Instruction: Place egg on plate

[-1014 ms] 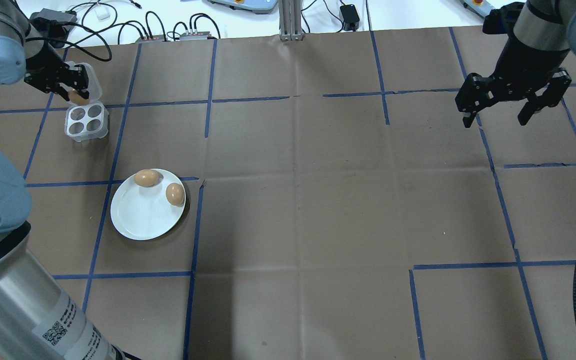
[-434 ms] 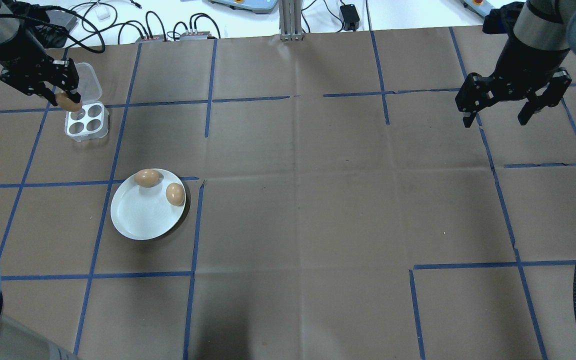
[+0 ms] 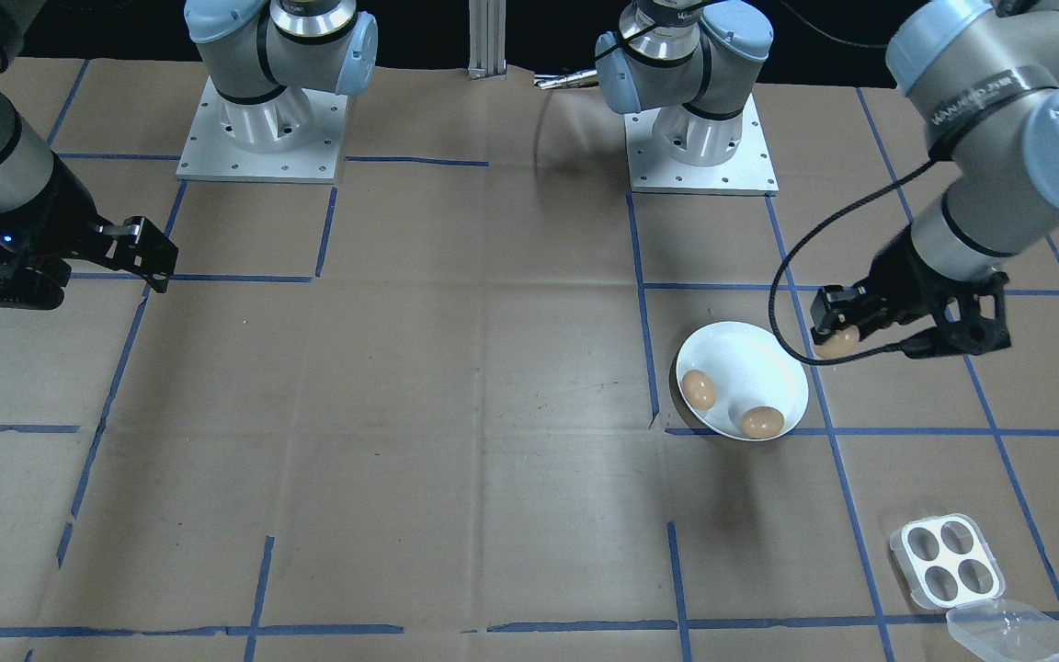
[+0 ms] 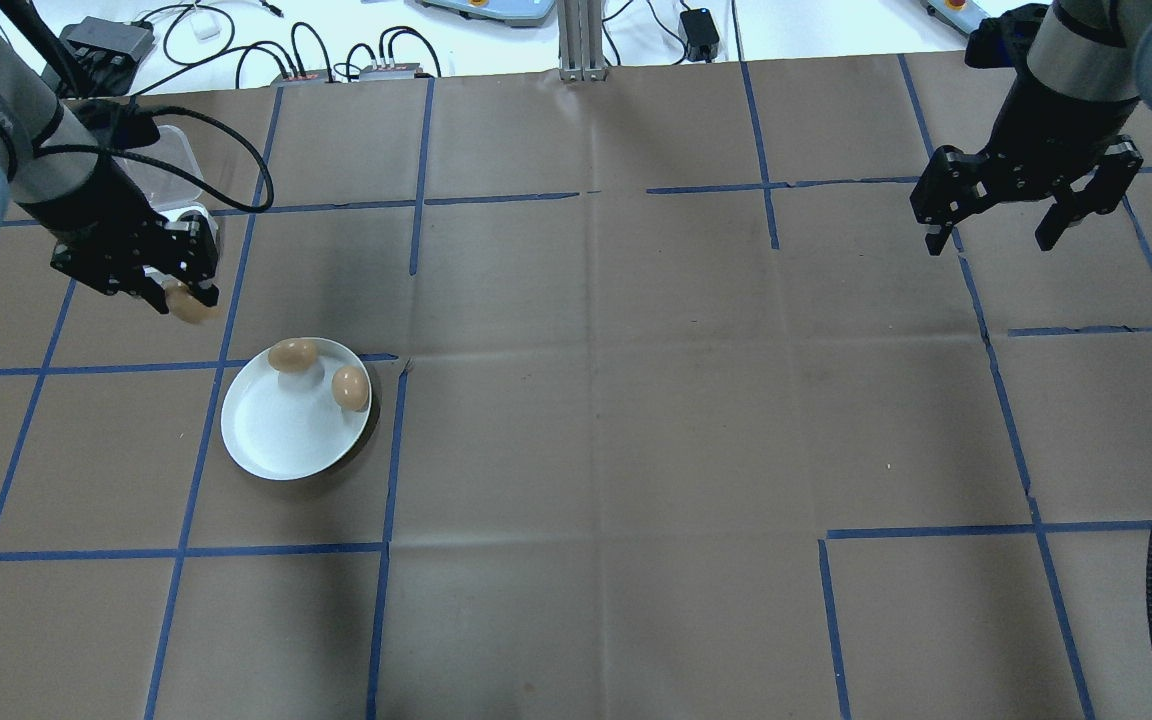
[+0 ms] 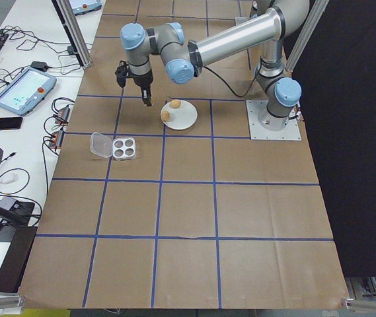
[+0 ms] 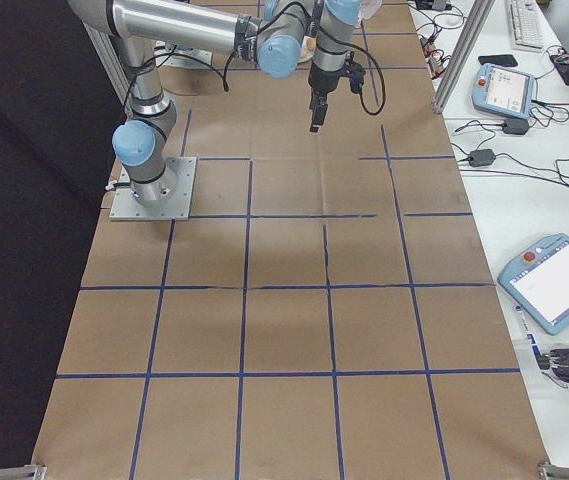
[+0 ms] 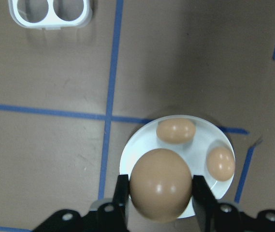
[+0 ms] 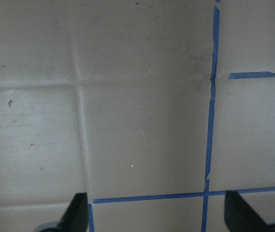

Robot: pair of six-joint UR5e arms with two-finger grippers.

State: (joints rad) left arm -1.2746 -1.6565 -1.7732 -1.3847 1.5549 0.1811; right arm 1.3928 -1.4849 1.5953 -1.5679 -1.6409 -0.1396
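Three brown eggs in all: two lie on the one white plate [image 4: 281, 440], one at its far rim [image 4: 293, 355] and one at its right rim [image 4: 350, 388], and the third egg [image 4: 190, 303] is up in the left gripper [image 4: 179, 296]. One clear egg tray [image 3: 947, 561] near the table's far left corner has four cups, none with an egg in it, plus one open lid [image 3: 1014, 634]. Two arms, two grippers; the right gripper [image 4: 996, 238] carries nothing.

Left arm hides most of the egg tray [image 4: 198, 214] overhead
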